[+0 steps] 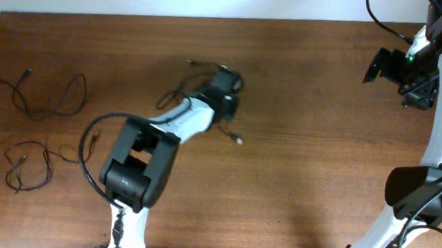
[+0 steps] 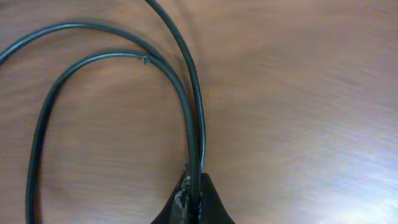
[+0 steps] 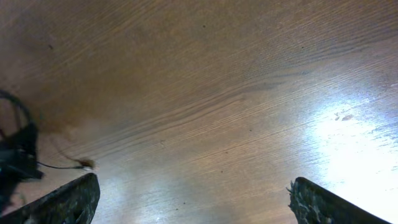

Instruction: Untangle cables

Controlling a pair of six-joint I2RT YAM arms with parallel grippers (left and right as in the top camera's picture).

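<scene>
A thin black cable (image 1: 235,137) lies at the table's middle, its silvery plug pointing right. My left gripper (image 1: 232,84) is down on it. In the left wrist view the gripper (image 2: 197,182) is shut on two strands of this cable (image 2: 186,106), which loops away to the left over the wood. Two more cables lie apart at the left: one loose loop (image 1: 54,96) and one knotted bundle (image 1: 29,164) nearer the front. My right gripper (image 1: 386,65) hangs open at the far right, and in its own view (image 3: 196,208) nothing is between the fingers (image 3: 68,202).
The brown wooden table (image 1: 316,165) carries all three cords. The left arm's white links (image 1: 141,165) and its thick black lead (image 1: 93,133) stretch from the front edge to the middle. The right arm's base (image 1: 420,192) stands at the front right.
</scene>
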